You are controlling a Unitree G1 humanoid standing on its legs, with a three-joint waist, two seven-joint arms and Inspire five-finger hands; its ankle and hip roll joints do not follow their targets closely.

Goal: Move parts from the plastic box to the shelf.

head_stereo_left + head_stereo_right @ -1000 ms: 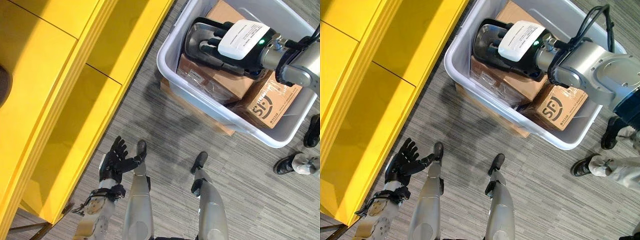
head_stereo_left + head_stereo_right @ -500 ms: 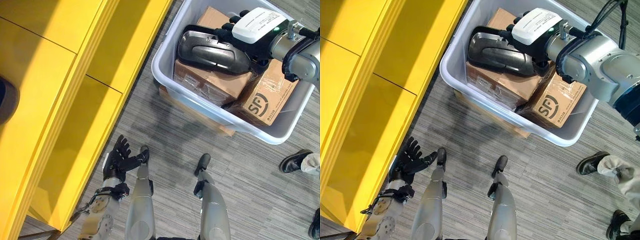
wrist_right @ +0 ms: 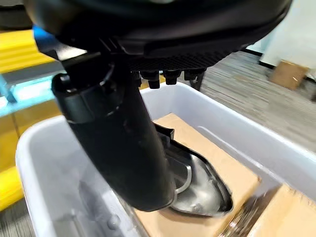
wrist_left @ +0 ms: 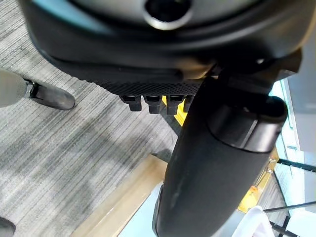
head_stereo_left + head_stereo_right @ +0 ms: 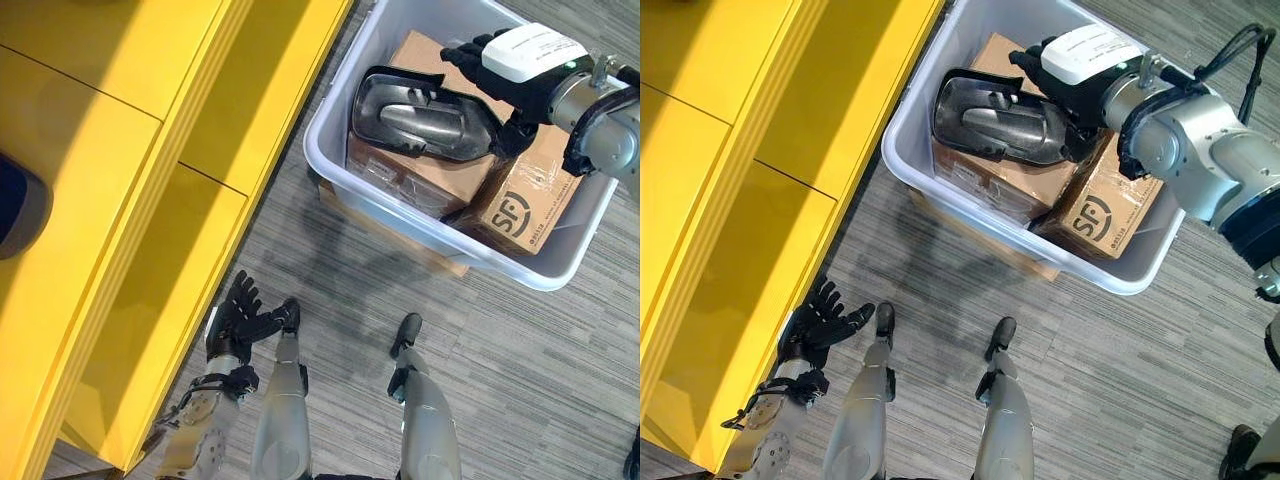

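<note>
While the right hand [image 5: 505, 75] is open beside one end of the dark moulded shell part [image 5: 425, 115], the part lies on the cardboard boxes [image 5: 430, 165] inside the grey plastic box [image 5: 335, 150]. If only that end is gripped, the part could swing, slip free or catch the box rim beyond the fingers when lifted toward the yellow shelf [image 5: 150, 150]. The left hand [image 5: 235, 325] is held open and empty, well apart, beside the shelf's edge.

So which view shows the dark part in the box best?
The left eye view: the whole dark part shows, lying on cardboard boxes in the plastic box, the right hand at its end. The right eye view shows much the same. The right wrist view shows a portion past the thumb.
</note>
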